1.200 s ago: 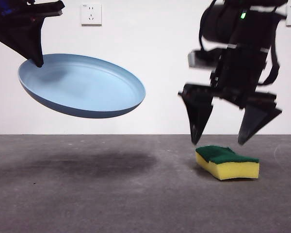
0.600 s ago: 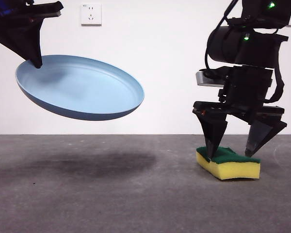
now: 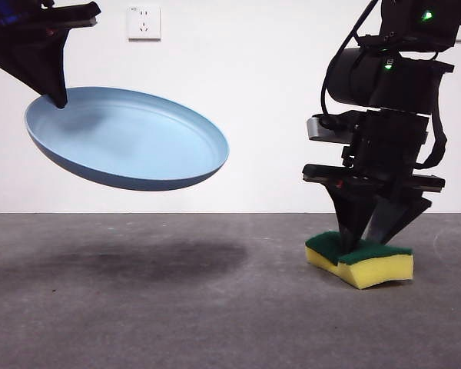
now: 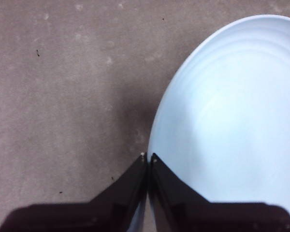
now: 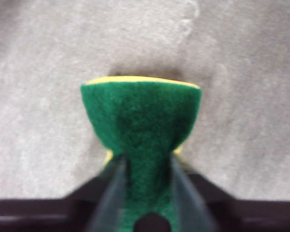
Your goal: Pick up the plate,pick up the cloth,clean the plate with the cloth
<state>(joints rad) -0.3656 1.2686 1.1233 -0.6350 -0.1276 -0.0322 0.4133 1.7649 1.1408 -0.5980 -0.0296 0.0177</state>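
The light-blue plate [image 3: 127, 138] hangs tilted in the air at the left of the front view. My left gripper [image 3: 58, 96] is shut on its rim; the left wrist view shows the plate [image 4: 232, 121] and the shut gripper [image 4: 148, 157] pinching its edge. The cloth, a yellow sponge with a green top [image 3: 359, 260], lies on the grey table at the right. My right gripper [image 3: 369, 238] is shut on it from above and squeezes its middle. In the right wrist view the green layer [image 5: 142, 121] is pinched narrow in the gripper [image 5: 147, 166].
The grey table [image 3: 177, 307] stretches under the plate, with the plate's shadow on it. A white wall with a socket [image 3: 144, 21] stands behind.
My right gripper came down over the sponge and shut on it, squeezing its middle and lifting one end slightly. The plate and left gripper have stayed nearly still.
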